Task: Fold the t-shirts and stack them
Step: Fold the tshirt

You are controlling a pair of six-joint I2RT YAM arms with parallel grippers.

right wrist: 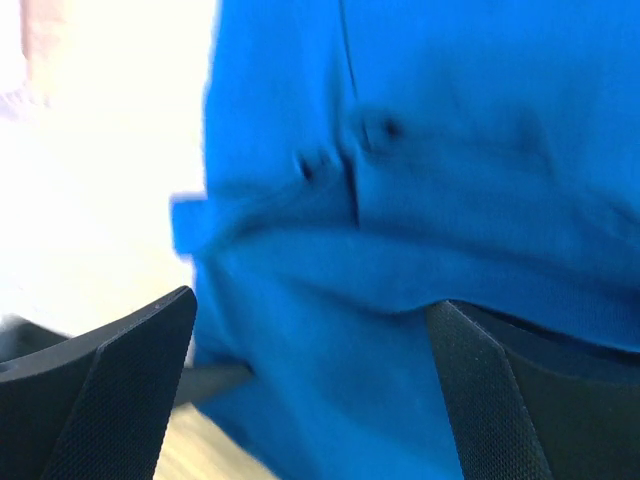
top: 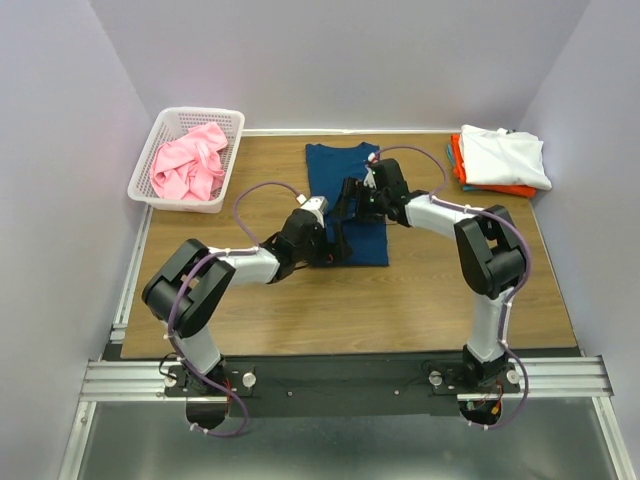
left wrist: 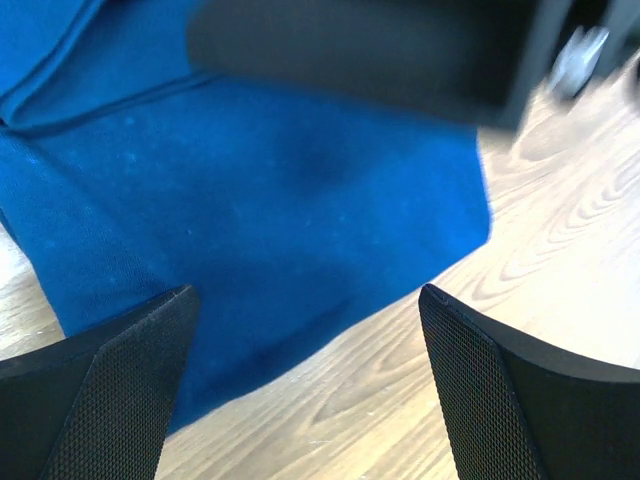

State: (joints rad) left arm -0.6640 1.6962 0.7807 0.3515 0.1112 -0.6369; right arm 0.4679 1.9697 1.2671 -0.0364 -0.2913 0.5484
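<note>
Hovering our left gripper (top: 333,245) and right gripper (top: 352,200), fingers spread and empty, over the navy shirt (top: 335,165) lying flat on the table (top: 430,290), we seem poised to pinch its edges for folding.

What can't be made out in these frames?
- Top view: left arm and right arm cover the middle of the navy t-shirt; any print is hidden.
- Top view: white t-shirt tops the stack; how many lie beneath is unclear.
- Right wrist: motion blur smears the shirt's folds.
- Left wrist: blurred dark shape across the top, unidentifiable.
</note>
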